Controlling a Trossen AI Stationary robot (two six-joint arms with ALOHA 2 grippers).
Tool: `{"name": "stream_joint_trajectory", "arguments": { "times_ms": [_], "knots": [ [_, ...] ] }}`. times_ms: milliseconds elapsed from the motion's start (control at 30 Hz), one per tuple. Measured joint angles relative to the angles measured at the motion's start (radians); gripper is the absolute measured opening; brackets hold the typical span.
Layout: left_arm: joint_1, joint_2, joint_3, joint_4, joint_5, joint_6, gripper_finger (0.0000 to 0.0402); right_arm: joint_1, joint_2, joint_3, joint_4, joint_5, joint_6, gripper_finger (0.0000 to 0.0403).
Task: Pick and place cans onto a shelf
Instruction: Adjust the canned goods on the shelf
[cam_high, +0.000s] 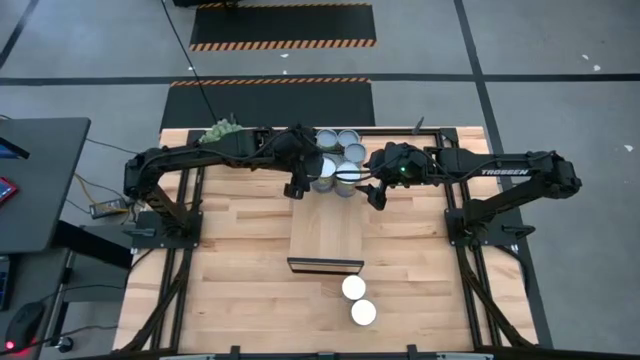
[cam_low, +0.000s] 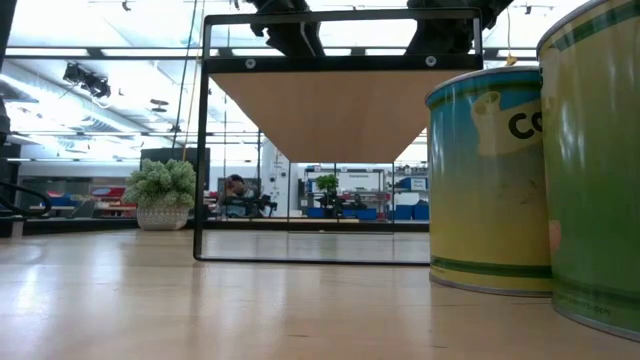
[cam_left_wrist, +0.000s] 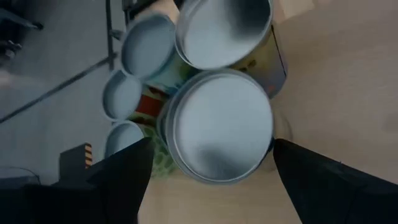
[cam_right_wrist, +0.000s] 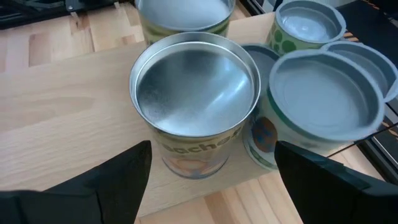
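Several cans with pale grey tops (cam_high: 338, 160) stand close together on the far end of the light-wood shelf (cam_high: 326, 235). Two white-topped cans (cam_high: 358, 300) stand on the table just before the shelf's near end; in the low view they loom at the right (cam_low: 490, 180). My left gripper (cam_high: 298, 186) is open at the cluster's left side, and its fingers stand on either side of the nearest can (cam_left_wrist: 217, 127). My right gripper (cam_high: 378, 194) is open at the cluster's right side, with a silver-topped can (cam_right_wrist: 196, 99) just ahead between its fingers.
A green spiky plant ball (cam_high: 220, 130) sits at the table's far left, next to the left arm. The shelf rests on a black wire frame (cam_low: 205, 150) raised above the tabletop. Bare tabletop lies left and right of the shelf.
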Motion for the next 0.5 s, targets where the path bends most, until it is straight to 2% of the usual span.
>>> {"name": "stream_joint_trajectory", "arguments": {
  "times_ms": [233, 400, 500],
  "knots": [
    [-0.029, 0.002, 0.0, -0.022, -0.001, -0.008, 0.0336, 0.0, -0.002, 0.0, -0.002, -0.02, -0.015, 0.0347],
    [-0.032, -0.016, 0.0, -0.049, -0.01, -0.063, 0.0336, 0.0, -0.014, 0.088, -0.111, -0.043, -0.021, 0.0347],
    [-0.028, -0.036, -0.001, -0.049, -0.015, -0.089, 0.0336, -0.012, -0.019, 0.115, -0.196, -0.036, -0.088, 0.0347]
  ]
}}
